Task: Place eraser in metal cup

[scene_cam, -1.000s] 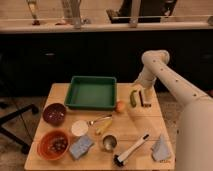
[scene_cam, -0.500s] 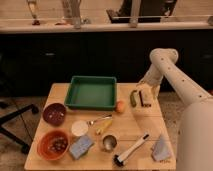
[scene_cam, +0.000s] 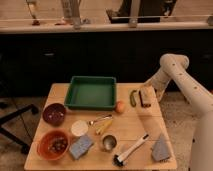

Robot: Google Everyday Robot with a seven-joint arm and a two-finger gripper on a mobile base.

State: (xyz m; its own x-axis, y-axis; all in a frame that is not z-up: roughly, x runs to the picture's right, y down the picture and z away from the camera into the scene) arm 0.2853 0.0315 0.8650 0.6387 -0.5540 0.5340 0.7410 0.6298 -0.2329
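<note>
The eraser (scene_cam: 146, 96), a small dark block with a tan face, lies on the wooden table (scene_cam: 137, 122) near its right edge, just right of a green vegetable (scene_cam: 133, 97). My gripper (scene_cam: 149, 86) hangs at the end of the white arm just above and behind the eraser; I cannot tell whether it touches it. The metal cup (scene_cam: 109, 142), small and shiny, stands upright near the table's front middle, well to the front left of the gripper.
A green tray (scene_cam: 92, 92) sits at the back middle. An orange fruit (scene_cam: 120, 106), a white cup (scene_cam: 79, 128), a maroon bowl (scene_cam: 54, 114), an orange bowl (scene_cam: 52, 145), a blue-grey sponge (scene_cam: 81, 146), a black-and-white brush (scene_cam: 131, 149) and a grey wedge (scene_cam: 161, 147) surround the metal cup.
The arm's elbow has swung to the right and the gripper has drawn back from over the vegetable toward the table's right edge. The eraser stays on the table.
</note>
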